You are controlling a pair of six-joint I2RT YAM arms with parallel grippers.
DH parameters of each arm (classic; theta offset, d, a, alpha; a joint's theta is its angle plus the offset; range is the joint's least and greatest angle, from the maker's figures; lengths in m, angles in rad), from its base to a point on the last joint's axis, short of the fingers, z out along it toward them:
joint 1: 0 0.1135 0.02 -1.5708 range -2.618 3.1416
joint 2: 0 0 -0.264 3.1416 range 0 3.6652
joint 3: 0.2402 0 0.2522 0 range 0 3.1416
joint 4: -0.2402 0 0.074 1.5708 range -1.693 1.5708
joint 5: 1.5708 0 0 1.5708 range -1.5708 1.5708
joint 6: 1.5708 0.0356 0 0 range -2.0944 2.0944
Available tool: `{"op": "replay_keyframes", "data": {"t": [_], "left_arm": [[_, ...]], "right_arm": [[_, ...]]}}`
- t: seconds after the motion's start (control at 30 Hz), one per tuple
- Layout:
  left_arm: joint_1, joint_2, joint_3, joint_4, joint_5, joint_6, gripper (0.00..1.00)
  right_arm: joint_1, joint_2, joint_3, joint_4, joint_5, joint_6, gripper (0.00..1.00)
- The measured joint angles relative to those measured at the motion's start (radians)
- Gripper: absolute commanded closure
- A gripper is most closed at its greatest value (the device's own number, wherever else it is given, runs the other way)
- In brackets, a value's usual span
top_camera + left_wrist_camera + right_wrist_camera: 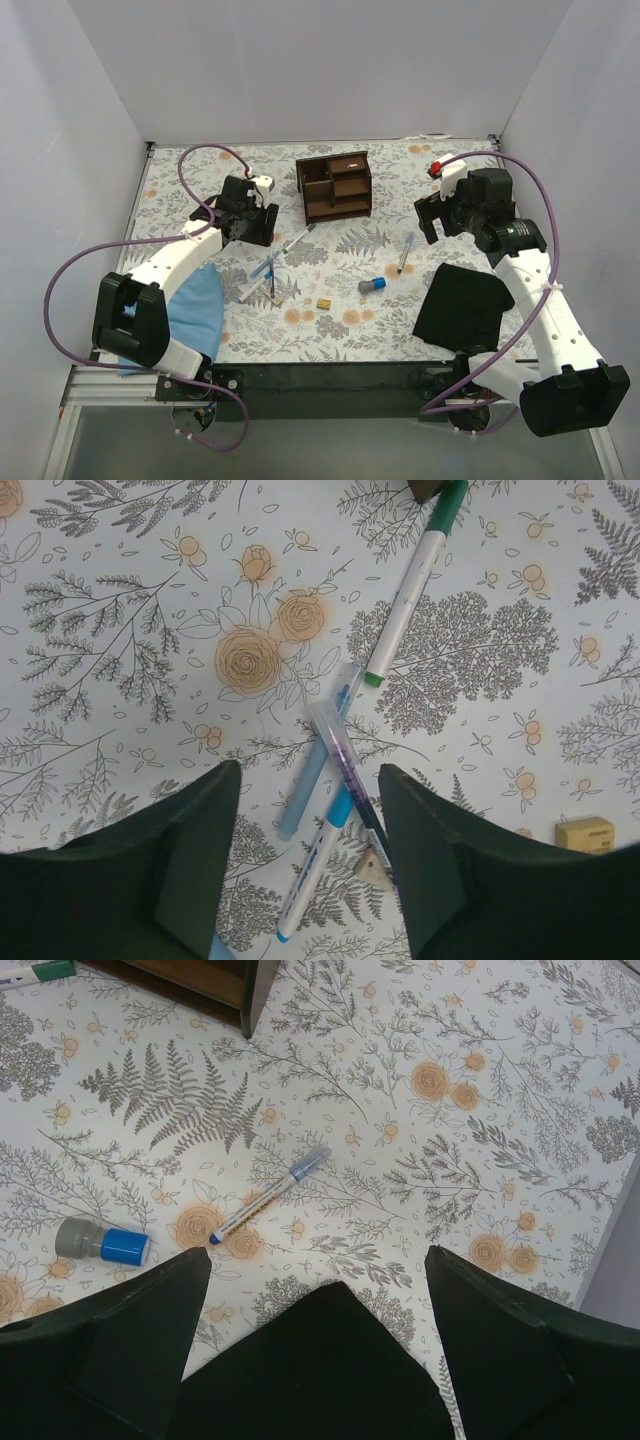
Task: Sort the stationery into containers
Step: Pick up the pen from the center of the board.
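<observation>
At the near edge a light-blue cloth point(195, 310) lies at seven o'clock and a black cloth point(465, 305) at five. Between them on the floral surface point(350, 330) sit a tan block point(324, 302) and a blue-and-grey cylinder point(372, 286). The left gripper point(308, 770), fairly wide and empty, hangs over crossed pens point(322, 855) whose barrel print is too small to read. The right gripper point(318, 1255), fully wide and empty, has a blue-capped pen point(265, 1195) at its seven o'clock. Beyond, a teal-capped marker point(410, 580) lies just short of the dark-brown organiser point(336, 186) at twelve, which has open room on both sides.

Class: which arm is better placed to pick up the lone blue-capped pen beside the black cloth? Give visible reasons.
Right. The right gripper, open, hovers close to that pen; the left gripper is over the crossed pens, farther off.
</observation>
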Motion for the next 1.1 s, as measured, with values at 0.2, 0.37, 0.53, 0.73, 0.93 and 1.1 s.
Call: {"op": "replay_keyframes", "data": {"t": [0.2, 0.37, 0.53, 0.73, 0.93, 1.1], "left_arm": [[0.0, 0.013, -0.017, 0.011, 0.002, -0.01, 0.53], [0.0, 0.046, -0.019, 0.011, 0.004, -0.016, 0.5], [0.0, 0.071, -0.019, 0.011, 0.004, -0.016, 0.51], [0.0, 0.102, -0.019, 0.014, 0.005, -0.016, 0.53], [0.0, 0.131, -0.019, 0.013, 0.009, -0.016, 0.56], [0.0, 0.166, -0.018, 0.014, 0.021, -0.016, 0.58]], "right_arm": [[0.0, 0.004, 0.0, 0.0, -0.03, -0.003, 0.02], [0.0, 0.03, 0.0, 0.0, -0.039, -0.002, 0.02], [0.0, 0.057, 0.0, 0.0, -0.056, -0.002, 0.02], [0.0, 0.078, -0.002, 0.002, -0.059, -0.002, 0.02], [0.0, 0.089, -0.018, 0.016, -0.067, 0.002, 0.02], [0.0, 0.1, -0.029, 0.027, -0.074, 0.003, 0.02]]}}
